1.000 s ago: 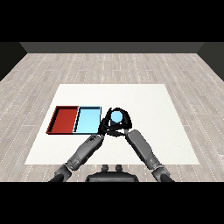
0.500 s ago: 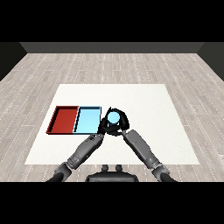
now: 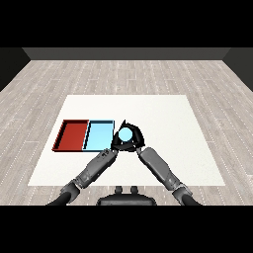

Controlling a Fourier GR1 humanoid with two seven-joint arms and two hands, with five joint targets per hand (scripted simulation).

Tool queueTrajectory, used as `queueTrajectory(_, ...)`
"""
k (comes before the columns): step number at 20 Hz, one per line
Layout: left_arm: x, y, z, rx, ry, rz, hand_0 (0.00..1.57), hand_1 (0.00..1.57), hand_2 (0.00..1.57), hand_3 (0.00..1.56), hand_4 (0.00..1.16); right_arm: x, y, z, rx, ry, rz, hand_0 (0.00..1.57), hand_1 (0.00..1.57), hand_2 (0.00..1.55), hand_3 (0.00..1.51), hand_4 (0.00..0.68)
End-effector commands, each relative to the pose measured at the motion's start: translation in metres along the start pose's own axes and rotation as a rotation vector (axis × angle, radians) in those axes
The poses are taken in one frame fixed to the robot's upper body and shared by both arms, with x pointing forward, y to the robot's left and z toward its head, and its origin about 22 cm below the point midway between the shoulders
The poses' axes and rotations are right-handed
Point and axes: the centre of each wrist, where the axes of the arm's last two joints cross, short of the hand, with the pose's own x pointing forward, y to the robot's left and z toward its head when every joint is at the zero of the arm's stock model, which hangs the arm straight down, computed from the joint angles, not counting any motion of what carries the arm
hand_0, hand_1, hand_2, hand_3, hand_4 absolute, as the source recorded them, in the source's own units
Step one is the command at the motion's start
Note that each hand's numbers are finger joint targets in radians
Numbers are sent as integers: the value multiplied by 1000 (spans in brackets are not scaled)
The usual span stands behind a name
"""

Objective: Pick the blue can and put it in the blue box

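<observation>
Right hand point(image 3: 132, 144) is curling round the blue can point(image 3: 125, 134), with black fingers showing on both sides of the can's pale round top; the can is standing upright in that grasp, its long axis running roughly toward the viewer, so that only the top face is showing. Left hand point(image 3: 111, 148) is lying just beside it, to the can's lower left, and is overlapping the dark mass of the right hand; whether its fingers are bent or straight cannot be told. The blue box point(image 3: 92, 140) is sitting immediately to the can's left, its near right corner almost touching the hands, with the red tray point(image 3: 63, 136) adjoining it on the far side. The coming move is judged to be a handover of the can from the right hand to the left, the left hand being the one placed by the box. The can's side wall and base are hidden, so whether it is resting on the white bench point(image 3: 168, 123) or lifted clear cannot be determined.
</observation>
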Motion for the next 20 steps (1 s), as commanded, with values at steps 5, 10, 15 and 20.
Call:
queueTrajectory(5,-14,-7,2,107,54,12,1571,1571,1571,1514,1158,24,22,-9,29,-8,-56,1439,1439,1462,1378,517)
queueTrajectory(10,-4,-6,-5,111,72,-40,1571,1571,1555,1458,1129,14,7,-14,26,-5,-60,1417,1417,1455,1370,527)
queueTrajectory(15,-5,-27,4,134,35,-86,1571,1571,1560,1472,1141,9,4,-16,20,9,-49,1427,1427,1460,1378,528)
queueTrajectory(20,0,-11,-7,152,24,-82,1571,1571,1559,1466,1138,17,4,3,-7,6,-12,722,722,722,251,110)
